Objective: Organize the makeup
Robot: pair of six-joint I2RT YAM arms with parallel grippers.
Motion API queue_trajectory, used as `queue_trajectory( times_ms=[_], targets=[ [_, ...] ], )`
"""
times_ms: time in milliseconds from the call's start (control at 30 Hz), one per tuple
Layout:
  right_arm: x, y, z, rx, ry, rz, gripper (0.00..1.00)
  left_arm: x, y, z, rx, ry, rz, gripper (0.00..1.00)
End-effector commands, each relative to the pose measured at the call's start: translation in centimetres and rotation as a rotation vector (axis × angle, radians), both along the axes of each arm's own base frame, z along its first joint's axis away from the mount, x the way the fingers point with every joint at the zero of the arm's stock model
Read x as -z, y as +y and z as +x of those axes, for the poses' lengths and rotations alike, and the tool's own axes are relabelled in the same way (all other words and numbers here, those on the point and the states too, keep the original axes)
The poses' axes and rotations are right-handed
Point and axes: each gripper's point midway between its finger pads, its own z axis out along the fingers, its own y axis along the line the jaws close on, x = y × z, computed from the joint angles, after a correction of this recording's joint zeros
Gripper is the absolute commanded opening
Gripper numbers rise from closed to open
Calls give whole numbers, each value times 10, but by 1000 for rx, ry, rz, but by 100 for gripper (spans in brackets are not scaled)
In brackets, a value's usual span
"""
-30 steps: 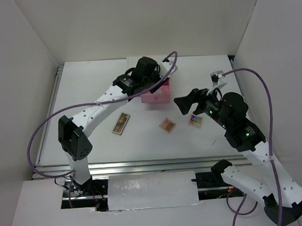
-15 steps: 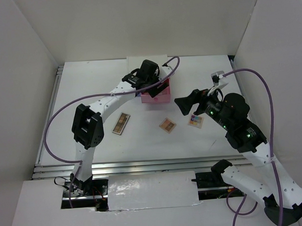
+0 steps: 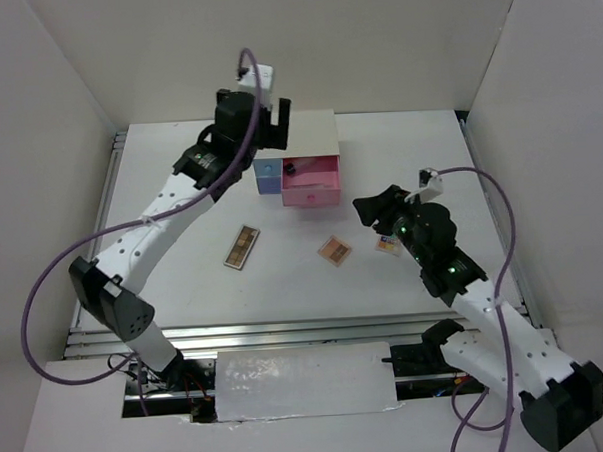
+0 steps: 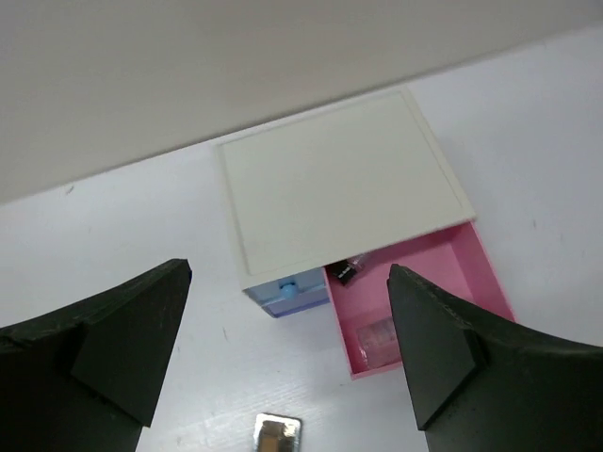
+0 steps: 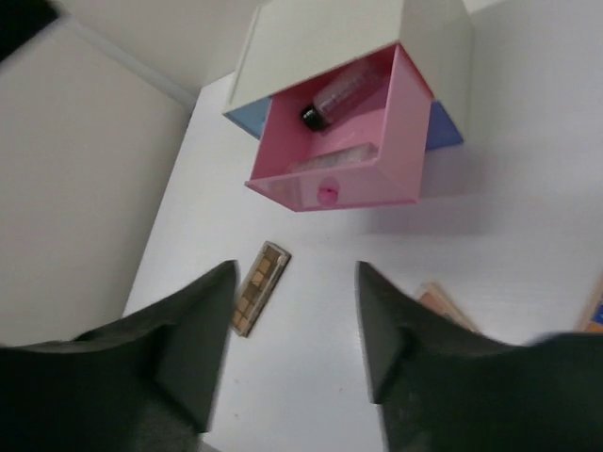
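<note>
Fingers of the left claw [image 4: 288,271] stand spread wide and empty above the white box [image 4: 339,179]; its pink drawer [image 4: 471,268] is pulled out (clear bottles [image 5: 332,97] lie inside). The right claw [image 5: 294,273] is spread too, holding nothing. Below it, the long brown palette [image 5: 259,287] shows between its fingers, the pinkish palette [image 5: 443,303] just right, the multicolour palette [image 3: 387,245] further right.

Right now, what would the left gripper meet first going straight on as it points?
The left gripper would likely hit the back wall, behind the white box; depth is unclear.
</note>
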Motion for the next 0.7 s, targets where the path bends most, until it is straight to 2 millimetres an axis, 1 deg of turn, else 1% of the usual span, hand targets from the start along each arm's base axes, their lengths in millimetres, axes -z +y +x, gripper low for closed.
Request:
queue_trajectory(
  times_ms=[0,33,67,100,167,200,233,267,300,333,367,400,433,533,567,600,633,667],
  targets=[
    [0,25,23,-46,-40,181,55,2,73,-25,-378,112,-208,99],
    [18,36,38,-63,-14,190,1,-6,81,-43,-378,116,-245,99],
    [27,46,42,-92,32,232,0,-2,84,-54,-383,138,-288,99],
    [46,57,56,-110,70,230,0,7,96,-77,-390,166,-299,99],
    [63,67,69,-113,137,258,0,19,105,-100,-395,199,-346,99],
    [60,75,75,-139,140,277,0,32,117,-121,-402,223,-357,99],
    [74,83,85,-143,162,292,0,38,119,-132,-393,238,-377,99],
    [74,88,91,-143,171,330,0,42,120,-142,-380,249,-400,99],
    [76,90,96,-143,174,344,0,60,121,-153,-361,287,-382,99],
    [85,93,103,-135,192,354,0,55,126,-171,-328,285,-401,99],
    [81,96,110,-128,191,371,0,64,129,-180,-323,305,-388,99],
    [83,97,115,-113,195,373,0,67,133,-189,-311,316,-373,100],
    [89,96,121,-93,205,370,0,64,139,-200,-298,305,-375,99],
    [85,99,138,-67,203,386,0,81,153,-227,-256,342,-289,99],
    [85,101,141,-60,208,388,0,91,158,-231,-262,349,-269,99],
    [85,100,146,-51,209,388,0,90,165,-237,-268,322,-278,99],
    [86,103,153,-42,217,390,0,95,171,-239,-290,314,-273,99],
    [94,103,153,-36,234,384,0,97,181,-239,-340,287,-275,99]
  ],
)
